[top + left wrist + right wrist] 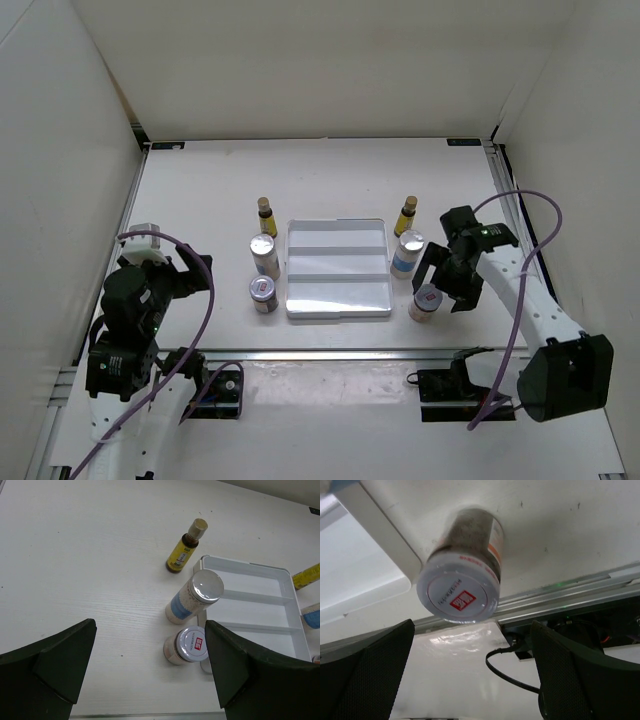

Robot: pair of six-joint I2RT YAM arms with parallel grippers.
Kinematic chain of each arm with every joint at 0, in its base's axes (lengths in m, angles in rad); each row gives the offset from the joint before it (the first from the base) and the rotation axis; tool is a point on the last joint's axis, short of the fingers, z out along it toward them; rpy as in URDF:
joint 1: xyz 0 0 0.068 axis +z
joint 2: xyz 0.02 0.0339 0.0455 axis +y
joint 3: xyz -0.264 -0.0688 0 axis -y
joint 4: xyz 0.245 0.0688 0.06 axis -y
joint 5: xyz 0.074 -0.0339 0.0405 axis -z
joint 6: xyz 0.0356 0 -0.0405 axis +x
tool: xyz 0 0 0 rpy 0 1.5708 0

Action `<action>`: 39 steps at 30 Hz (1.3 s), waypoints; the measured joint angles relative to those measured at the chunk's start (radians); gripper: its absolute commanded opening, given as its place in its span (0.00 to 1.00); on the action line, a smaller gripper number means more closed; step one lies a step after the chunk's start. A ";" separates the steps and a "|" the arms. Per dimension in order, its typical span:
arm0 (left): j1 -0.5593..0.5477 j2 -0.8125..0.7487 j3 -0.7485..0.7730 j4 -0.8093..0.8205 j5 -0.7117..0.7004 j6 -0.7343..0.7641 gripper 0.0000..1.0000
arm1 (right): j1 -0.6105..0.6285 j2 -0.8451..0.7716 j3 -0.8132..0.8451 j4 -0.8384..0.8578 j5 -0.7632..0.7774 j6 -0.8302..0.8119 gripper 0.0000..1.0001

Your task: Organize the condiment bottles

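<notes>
Six condiment bottles stand beside a white stepped tray (336, 268). On its left are a slim yellow bottle (265, 214), a blue-label jar (263, 250) and a jar with a red-logo lid (263, 292). On its right are a yellow bottle (406, 214), a blue-label jar (408, 250) and a pink-red jar (427, 301). My right gripper (447, 283) is open just above and behind the pink-red jar (458, 592), not touching it. My left gripper (192, 268) is open and empty, well left of the left jars (190, 645).
The tray (250, 605) has three empty steps. A metal rail (570, 597) and a black cable (510, 672) run along the table's near edge under my right gripper. White walls close in the table on the left, right and back.
</notes>
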 measured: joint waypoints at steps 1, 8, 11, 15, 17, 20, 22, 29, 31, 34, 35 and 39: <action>0.000 0.000 0.000 0.000 0.000 0.000 1.00 | 0.005 0.014 0.000 0.012 0.005 0.004 1.00; 0.000 0.004 0.000 0.000 0.000 0.000 1.00 | 0.035 0.145 -0.032 0.113 0.037 0.026 0.84; 0.000 0.005 0.000 0.000 0.000 -0.001 1.00 | 0.059 0.178 -0.058 0.140 0.053 0.037 0.75; 0.000 0.005 0.000 0.000 0.000 -0.003 1.00 | 0.089 0.181 -0.070 0.159 0.067 0.047 0.60; 0.000 0.005 0.000 0.000 0.000 -0.003 1.00 | 0.106 0.181 -0.070 0.164 0.077 0.053 0.49; 0.000 0.005 0.000 0.000 0.000 -0.004 1.00 | 0.142 0.178 -0.065 0.159 0.105 0.067 0.33; 0.000 0.005 0.000 0.000 0.000 -0.004 1.00 | 0.180 0.175 -0.051 0.141 0.134 0.078 0.28; 0.000 0.010 0.000 0.000 0.000 -0.004 1.00 | 0.341 0.120 0.095 0.045 0.234 0.122 0.07; 0.000 0.014 0.000 0.000 0.000 -0.004 1.00 | 0.394 0.118 0.153 0.026 0.261 0.135 0.05; 0.000 0.016 0.000 0.000 0.000 -0.004 1.00 | 0.469 0.136 0.225 0.009 0.291 0.155 0.02; 0.000 0.016 0.000 0.000 0.000 -0.004 1.00 | 0.490 0.154 0.249 0.001 0.300 0.159 0.01; 0.000 0.017 0.000 0.000 0.000 -0.004 1.00 | 0.552 0.266 0.330 0.004 0.312 0.172 0.01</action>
